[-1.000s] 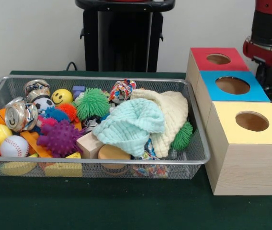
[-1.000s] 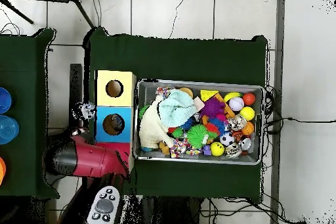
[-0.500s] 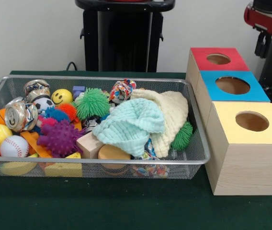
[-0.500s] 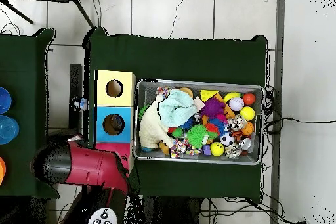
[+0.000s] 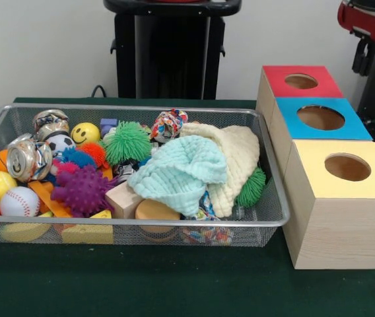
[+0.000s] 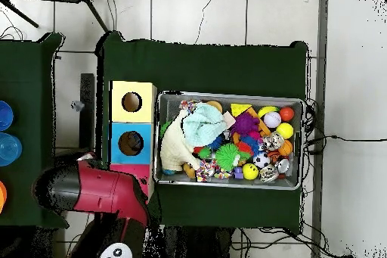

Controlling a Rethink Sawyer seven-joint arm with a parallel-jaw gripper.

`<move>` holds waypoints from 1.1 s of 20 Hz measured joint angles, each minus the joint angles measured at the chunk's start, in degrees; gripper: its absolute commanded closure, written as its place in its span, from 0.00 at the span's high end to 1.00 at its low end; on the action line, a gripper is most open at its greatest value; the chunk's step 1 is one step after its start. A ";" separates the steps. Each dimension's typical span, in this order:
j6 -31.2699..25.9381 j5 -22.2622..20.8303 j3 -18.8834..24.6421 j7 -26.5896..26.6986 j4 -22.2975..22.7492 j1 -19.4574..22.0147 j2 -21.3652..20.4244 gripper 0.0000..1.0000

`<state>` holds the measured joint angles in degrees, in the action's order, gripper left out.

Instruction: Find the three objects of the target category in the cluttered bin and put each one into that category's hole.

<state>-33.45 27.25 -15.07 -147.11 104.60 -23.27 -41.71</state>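
- From across the table: a pale wall behind, a black stand in front of it, and a dark green cloth (image 5: 174,290) over the tabletop
- The red and black arm (image 5: 369,16) shows only at the top right corner, raised well above the boxes; a dark part hangs below the red section, and I cannot tell from here whether the pincer is open or what it holds
- A wire mesh bin (image 5: 267,218) sits on the cloth, packed full: a mint cloth (image 5: 181,172) draped over a cream cloth (image 5: 237,158), a purple spiky ball (image 5: 82,190), a green tentacle ball (image 5: 128,140), a baseball (image 5: 19,201), a crushed can (image 5: 29,158), a smiley ball (image 5: 85,133)
- Just to the right of the bin stand three wooden boxes in a row, each with a round hole in its top: the red box (image 5: 296,81) farthest, the blue box (image 5: 319,117) in the middle, the yellow box (image 5: 346,168) nearest
- From above: tiled floor around the table, with cables trailing over it
- Here the arm (image 6: 94,191) lies across the lower left, its red body covering most of the red box, clear of the bin (image 6: 298,145)
- This view adds a second green table at the left edge with blue round things (image 6: 6,149) on it; the pincer itself is not made out here either
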 measured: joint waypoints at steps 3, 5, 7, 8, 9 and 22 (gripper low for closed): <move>0.34 -0.01 -0.02 0.00 0.07 0.33 0.04 0.00; 1.46 -0.02 0.11 0.00 0.30 1.07 0.06 0.00; 2.67 -0.14 0.29 0.00 0.55 1.87 0.08 0.00; 3.31 -0.25 0.40 0.00 0.67 2.30 0.08 0.00; 4.77 -0.63 0.74 0.00 0.96 3.36 0.08 0.00; 23.69 -20.54 7.13 0.00 4.45 24.39 2.13 0.00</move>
<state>-9.75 6.71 -7.94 -147.11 109.05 1.12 -39.58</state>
